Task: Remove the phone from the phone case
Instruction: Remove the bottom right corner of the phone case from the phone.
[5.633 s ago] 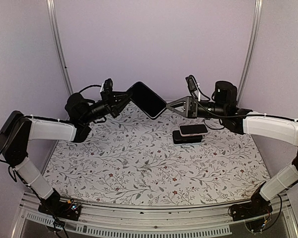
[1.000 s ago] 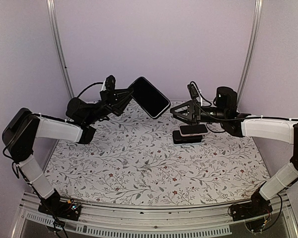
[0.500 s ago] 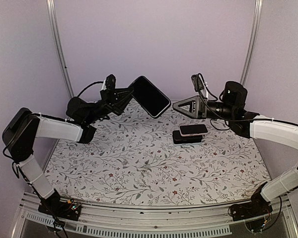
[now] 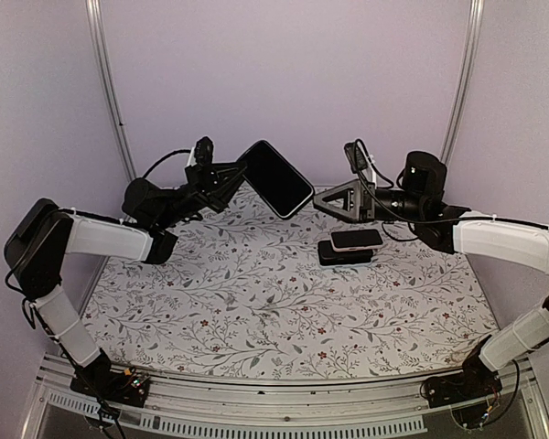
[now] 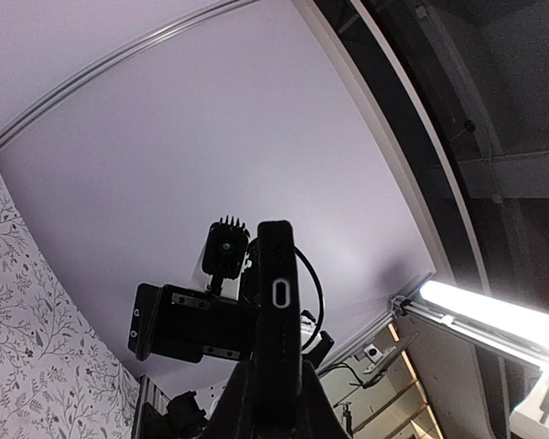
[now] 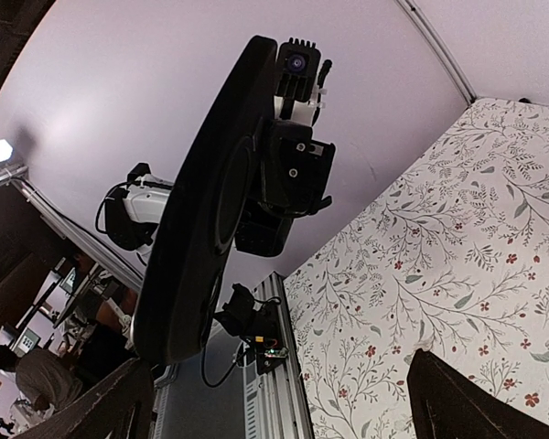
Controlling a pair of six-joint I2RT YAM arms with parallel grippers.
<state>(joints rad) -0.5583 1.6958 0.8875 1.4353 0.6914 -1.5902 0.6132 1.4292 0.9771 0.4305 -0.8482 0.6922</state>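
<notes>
Gripping the case point(image 4: 276, 178) at upper centre, left gripper point(image 4: 236, 177) holds it aloft; right gripper point(image 4: 320, 203), wide open and empty beside it, should next grasp and peel.

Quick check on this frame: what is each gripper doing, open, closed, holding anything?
Left gripper: closed on the black phone, held up in the air.
Right gripper: open, holding nothing.

Black phone case point(image 4: 276, 178); white table cover point(image 4: 256, 302), leafy floral print.
</notes>
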